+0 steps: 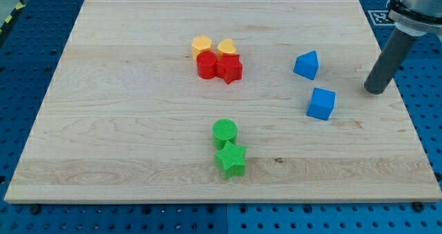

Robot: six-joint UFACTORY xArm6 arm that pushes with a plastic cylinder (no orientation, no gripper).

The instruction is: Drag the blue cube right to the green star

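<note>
Nearest the view's bottom sat the green star [231, 160], a green cylinder [224, 132] touching it above. My tip [376, 90], a bare rod end effector with nothing to spread or pinch, stood on the counter [124, 123] near the blue cube [321, 103], to its right and slightly above. Judged so, the star lay down-left of the cube, opposite the tip.

Rod [395, 49] cut off at view's top-right.

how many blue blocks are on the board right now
2. The blue triangular block sits toward the view's upper right; the blue cube lies just below it, apart. My tip stands to the cube's right. None looks hidden.
</note>
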